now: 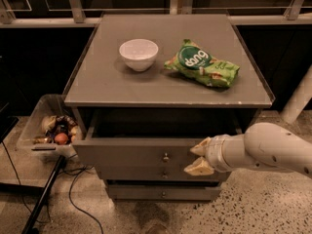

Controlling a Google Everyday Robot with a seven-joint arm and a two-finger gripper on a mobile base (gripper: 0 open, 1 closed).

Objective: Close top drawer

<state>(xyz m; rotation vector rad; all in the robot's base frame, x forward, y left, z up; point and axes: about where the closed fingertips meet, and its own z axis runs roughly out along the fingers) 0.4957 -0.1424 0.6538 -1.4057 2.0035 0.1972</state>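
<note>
The top drawer of the grey cabinet stands part-way pulled out, and its plain dark interior shows under the cabinet top. Its flat front panel has a small round metal knob at centre. My gripper comes in from the right on a white arm. It is at the front panel just right of the knob, with its two cream fingertips spread apart and nothing between them.
A white bowl and a green snack bag lie on the cabinet top. Two lower drawer fronts sit below. A clear bin of items stands at the left, with a dark pole and cables on the floor.
</note>
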